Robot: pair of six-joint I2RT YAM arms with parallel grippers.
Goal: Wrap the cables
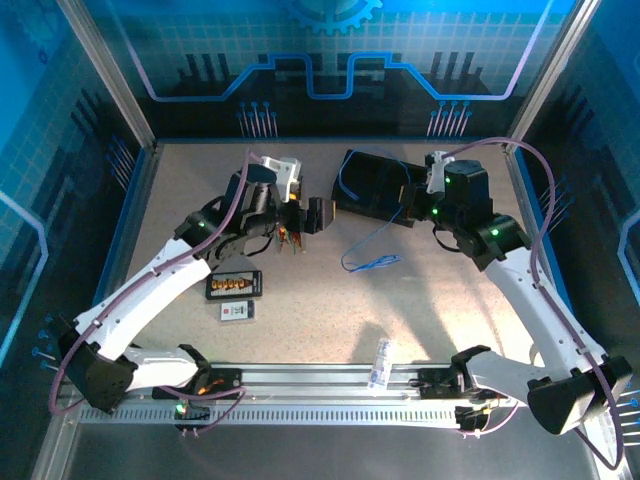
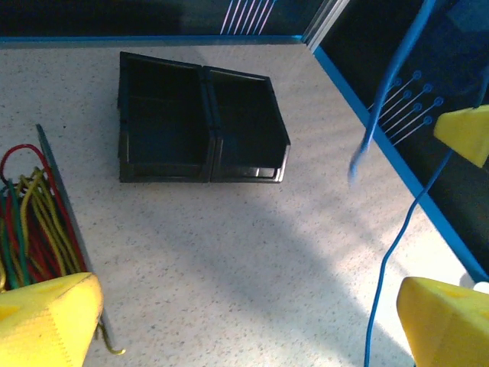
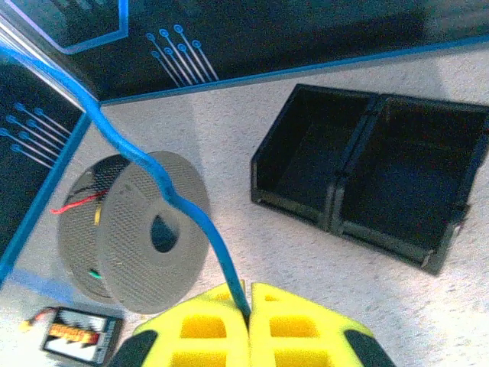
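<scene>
The cables are thin coloured wires. Red, yellow and green ones (image 2: pixel 30 218) are wound on a grey spool (image 3: pixel 145 229) just left of my left gripper (image 2: pixel 252 313). That gripper stands open over bare tabletop, its yellow fingers (image 2: pixel 46 321) wide apart and nothing between them. A blue cable (image 3: pixel 160 183) rises from my right gripper (image 3: pixel 248 306), which is shut on it. In the top view the blue cable (image 1: pixel 370 262) trails down onto the table between my left gripper (image 1: pixel 308 215) and my right gripper (image 1: pixel 408 195). A loose end of the blue cable (image 2: pixel 367 145) hangs in the air.
Two joined black bins (image 1: pixel 375 180) stand at the back centre, open and dark inside (image 2: pixel 199 122). A small black board with orange connectors (image 1: pixel 235 285) and a white tag (image 1: pixel 237 311) lie near the left arm. A clear packet (image 1: pixel 380 362) rests on the front rail.
</scene>
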